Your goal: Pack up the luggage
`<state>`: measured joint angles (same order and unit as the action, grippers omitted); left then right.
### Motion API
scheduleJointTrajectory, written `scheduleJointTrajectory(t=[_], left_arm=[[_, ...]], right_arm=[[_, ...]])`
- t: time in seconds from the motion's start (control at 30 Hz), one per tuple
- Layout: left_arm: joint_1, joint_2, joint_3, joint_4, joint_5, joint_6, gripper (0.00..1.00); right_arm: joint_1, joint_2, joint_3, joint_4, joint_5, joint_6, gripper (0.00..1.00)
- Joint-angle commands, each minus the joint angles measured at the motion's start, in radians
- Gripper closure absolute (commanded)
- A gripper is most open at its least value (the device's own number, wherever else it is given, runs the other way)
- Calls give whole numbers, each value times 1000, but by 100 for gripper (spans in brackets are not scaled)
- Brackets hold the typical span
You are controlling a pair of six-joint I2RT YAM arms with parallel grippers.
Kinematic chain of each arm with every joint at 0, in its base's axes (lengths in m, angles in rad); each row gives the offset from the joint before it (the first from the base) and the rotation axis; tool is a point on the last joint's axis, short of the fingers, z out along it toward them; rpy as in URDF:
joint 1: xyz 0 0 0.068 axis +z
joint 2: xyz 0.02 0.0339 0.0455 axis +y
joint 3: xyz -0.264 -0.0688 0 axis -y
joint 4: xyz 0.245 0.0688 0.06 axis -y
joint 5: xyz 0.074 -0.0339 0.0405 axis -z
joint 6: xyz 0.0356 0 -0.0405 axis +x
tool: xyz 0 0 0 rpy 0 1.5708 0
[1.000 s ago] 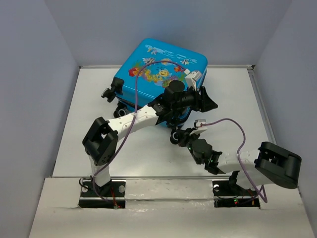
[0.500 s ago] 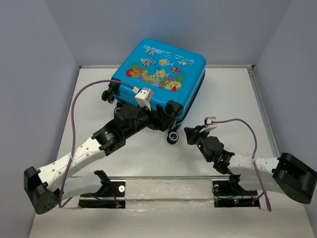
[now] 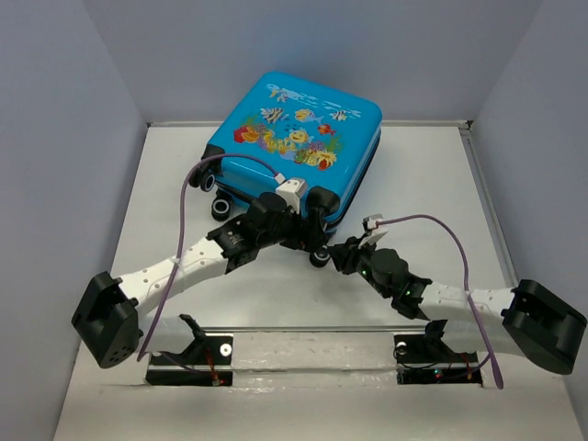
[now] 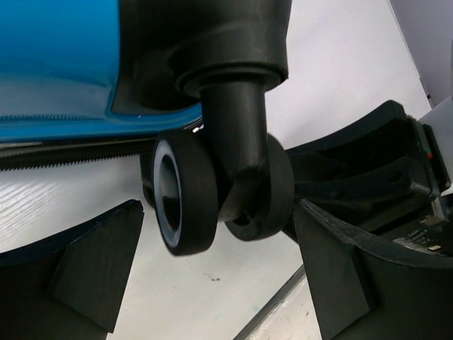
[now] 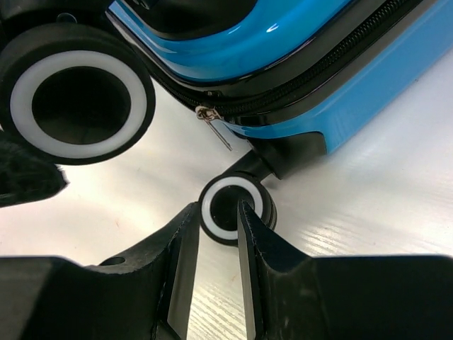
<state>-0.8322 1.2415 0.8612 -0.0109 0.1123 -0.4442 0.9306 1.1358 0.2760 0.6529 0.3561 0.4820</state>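
Luggage (image 3: 296, 138) lies flat just beyond both arms: left gripper (image 4: 216, 276) spread wide, straddling a wheel (image 4: 185, 191); right gripper (image 5: 218, 216) barely parted.

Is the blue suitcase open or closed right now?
Closed. The luggage lies flat, fish print up, both shells together; the right wrist view shows its zipper run shut, pull tab hanging.

No legible text, brand, number or sign in any view; the luggage (image 3: 354, 170) bears only a cartoon fish-and-coral print (image 3: 292, 138), with no readable lettering.
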Motion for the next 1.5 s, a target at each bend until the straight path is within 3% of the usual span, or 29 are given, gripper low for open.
scheduleJointTrajectory(t=[0.0, 0.1, 0.17, 0.3, 0.33, 0.4, 0.47, 0.7, 0.87, 0.93, 1.3, 1.47], left_arm=[[13, 30, 61, 129, 76, 9, 1], [16, 70, 65, 173, 95, -7, 4], [18, 93, 78, 183, 89, -11, 13], [22, 107, 91, 226, 93, -27, 41], [22, 113, 101, 233, 101, -30, 57], [21, 119, 107, 249, 112, -37, 80], [22, 125, 116, 270, 134, -53, 94], [19, 115, 171, 374, 256, -160, 94], [-13, 139, 295, 391, 264, -197, 94], [-25, 159, 337, 394, 257, -217, 94], [-68, 222, 417, 443, 222, -283, 94], [-100, 251, 418, 471, 214, -303, 94]], right_arm=[[-3, 4, 19, 24, -23, -10, 66], [-3, 15, 17, 25, -14, -10, 66], [-3, 22, 20, 25, -9, -13, 65], [-12, 39, 31, 28, -5, -26, 65], [-25, 42, 35, 33, -15, -28, 62], [-39, 47, 38, 45, -34, -37, 62], [-74, 51, 31, 94, -74, -54, 58], [-128, -2, 28, 113, -146, -86, 51], [-187, -129, 43, -62, -239, -132, 35], [-196, -157, 74, -146, -246, -157, 34], [-237, -150, 71, -173, -210, -129, 37], [-246, -84, 84, -70, -189, -115, 44]])
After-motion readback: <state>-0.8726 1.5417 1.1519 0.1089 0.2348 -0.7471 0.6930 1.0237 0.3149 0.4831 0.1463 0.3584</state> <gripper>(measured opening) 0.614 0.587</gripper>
